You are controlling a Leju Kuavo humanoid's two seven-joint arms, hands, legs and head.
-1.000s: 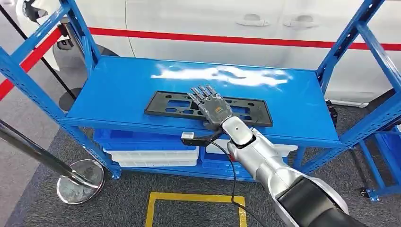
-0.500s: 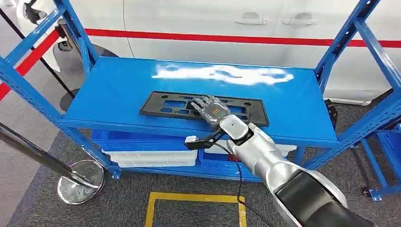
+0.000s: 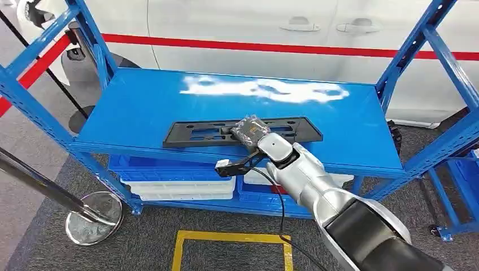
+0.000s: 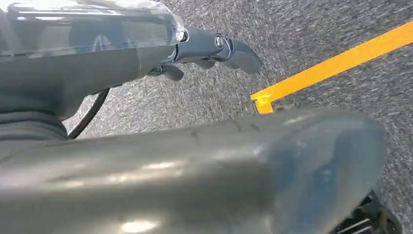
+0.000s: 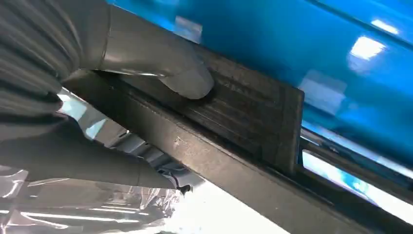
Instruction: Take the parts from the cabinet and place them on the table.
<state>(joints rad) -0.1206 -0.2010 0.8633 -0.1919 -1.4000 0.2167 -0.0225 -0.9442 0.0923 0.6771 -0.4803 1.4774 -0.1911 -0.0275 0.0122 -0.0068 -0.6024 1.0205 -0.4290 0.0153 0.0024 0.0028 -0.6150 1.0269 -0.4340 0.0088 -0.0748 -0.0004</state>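
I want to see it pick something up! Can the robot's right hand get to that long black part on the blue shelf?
Yes, it looks so. The right hand is already on the black part, thumb pressing one face and fingers curled around its edge. Nothing on the blue shelf blocks it.

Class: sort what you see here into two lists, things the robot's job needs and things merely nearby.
Job: black part, gripped by right hand; blue shelf it lies on.

Nearby: bins below, white car, post base, yellow floor line.
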